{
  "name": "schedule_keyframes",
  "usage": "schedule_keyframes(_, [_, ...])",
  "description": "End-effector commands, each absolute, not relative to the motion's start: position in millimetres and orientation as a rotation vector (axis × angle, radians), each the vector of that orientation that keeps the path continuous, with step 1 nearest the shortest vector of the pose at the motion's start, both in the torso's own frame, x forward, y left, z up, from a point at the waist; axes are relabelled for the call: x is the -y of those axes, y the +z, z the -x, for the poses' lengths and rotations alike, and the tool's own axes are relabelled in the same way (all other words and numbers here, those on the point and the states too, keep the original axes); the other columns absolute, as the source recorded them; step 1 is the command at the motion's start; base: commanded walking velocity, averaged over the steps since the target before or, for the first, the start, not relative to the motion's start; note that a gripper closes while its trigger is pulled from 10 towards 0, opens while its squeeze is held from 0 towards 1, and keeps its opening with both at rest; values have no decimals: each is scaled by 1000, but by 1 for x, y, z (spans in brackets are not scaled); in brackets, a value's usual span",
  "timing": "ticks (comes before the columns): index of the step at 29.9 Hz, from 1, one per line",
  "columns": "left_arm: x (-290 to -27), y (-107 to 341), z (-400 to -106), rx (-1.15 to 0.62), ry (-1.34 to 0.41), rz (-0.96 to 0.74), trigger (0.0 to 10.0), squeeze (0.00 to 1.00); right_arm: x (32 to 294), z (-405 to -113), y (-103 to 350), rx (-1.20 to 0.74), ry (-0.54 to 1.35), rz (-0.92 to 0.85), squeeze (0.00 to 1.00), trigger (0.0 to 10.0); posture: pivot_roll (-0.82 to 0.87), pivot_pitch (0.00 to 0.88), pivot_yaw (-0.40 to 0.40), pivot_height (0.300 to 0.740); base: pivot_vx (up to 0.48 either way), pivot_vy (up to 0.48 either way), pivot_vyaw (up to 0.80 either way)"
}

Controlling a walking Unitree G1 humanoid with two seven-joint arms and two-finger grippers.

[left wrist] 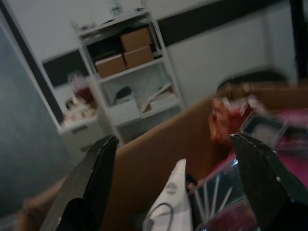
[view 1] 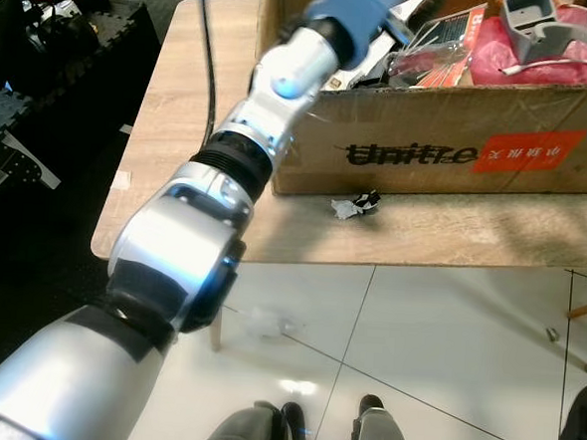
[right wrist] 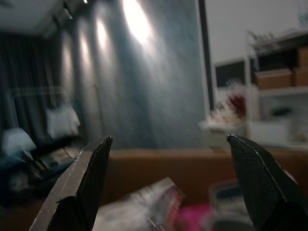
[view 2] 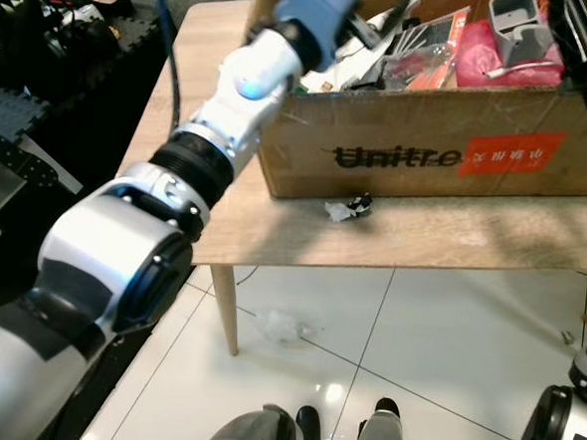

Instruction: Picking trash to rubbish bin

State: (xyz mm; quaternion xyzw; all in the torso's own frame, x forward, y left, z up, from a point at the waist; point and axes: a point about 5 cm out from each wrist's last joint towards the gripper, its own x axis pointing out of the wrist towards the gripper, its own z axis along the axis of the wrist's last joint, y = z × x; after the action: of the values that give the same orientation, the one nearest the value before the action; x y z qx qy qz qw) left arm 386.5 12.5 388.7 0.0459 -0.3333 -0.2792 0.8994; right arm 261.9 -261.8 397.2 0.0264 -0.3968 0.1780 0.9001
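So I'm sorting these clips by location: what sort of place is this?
Probably a workshop or lab room, not a lived-in home: a branded cardboard box full of odds and ends on a wooden table, storage shelves with boxes, and black equipment beside the table.

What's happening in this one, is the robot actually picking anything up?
Not at this moment. The robot's left arm reaches over the brown cardboard box printed "Unitree" on the light wooden table, and the left gripper hangs open above the box's mixed contents, holding nothing. The right gripper is open too, near the box's right end. A small crumpled white scrap lies on the table before the box, and a clear wrapper lies on the white tiled floor.
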Motion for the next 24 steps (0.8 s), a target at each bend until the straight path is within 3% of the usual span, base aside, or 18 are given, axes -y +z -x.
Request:
schedule_keyframes(1, [-22, 386, -391, 660, -577, 13, 10000, 0, 255, -253, 403, 888, 427, -60, 0, 10000, -199, 176, 142, 740, 0, 0, 0])
schedule_keyframes(8, [-49, 391, -394, 674, -571, 243, 10000, 0, 245, -257, 400, 906, 531, -147, 0, 10000, -181, 146, 112, 740, 0, 0, 0])
schedule_keyframes(10, [-69, 385, -394, 688, -567, 335, 10000, 0, 227, -265, 388, 853, 612, -155, 0, 10000, -164, 124, 92, 740, 0, 0, 0])
schedule_keyframes(18, [-121, 357, -392, 703, -460, 366, 10000, 0, 183, -279, 350, 647, 819, -39, 0, 10000, -128, 102, 71, 740, 0, 0, 0])
schedule_keyframes(24, [-143, 341, -385, 694, -408, 371, 10000, 0, 183, -276, 346, 592, 875, 19, 0, 10000, -117, 97, 64, 740, 0, 0, 0])
